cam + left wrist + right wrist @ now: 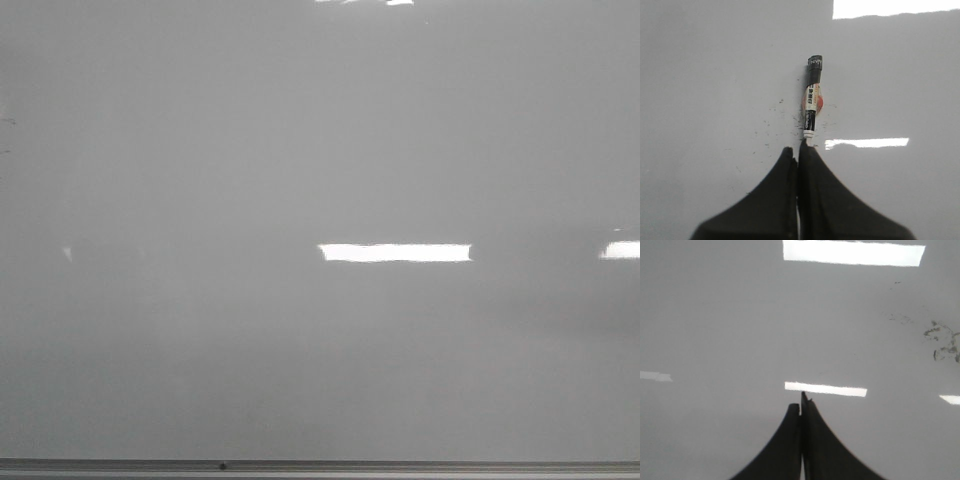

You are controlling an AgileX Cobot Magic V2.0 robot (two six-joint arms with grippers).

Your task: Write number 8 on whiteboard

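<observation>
The whiteboard [200,300] fills the front view, glossy pale grey, and neither gripper shows there. No number 8 shows in any view. In the left wrist view my left gripper [797,149] is shut, its dark fingers pressed together. A marker [811,100] with a white label and a black cap lies on the board just beyond the fingertips, pointing away from them. Whether its near end touches the tips I cannot tell. In the right wrist view my right gripper [800,402] is shut with nothing in it, over the bare board [715,340].
A thin grey metal edge [400,466] runs along the bottom of the board. Small black specks [771,131] are scattered around the marker. Dark ink smudges [942,342] mark the board off to one side of the right gripper. Bright rectangular reflections [394,252] lie on the surface.
</observation>
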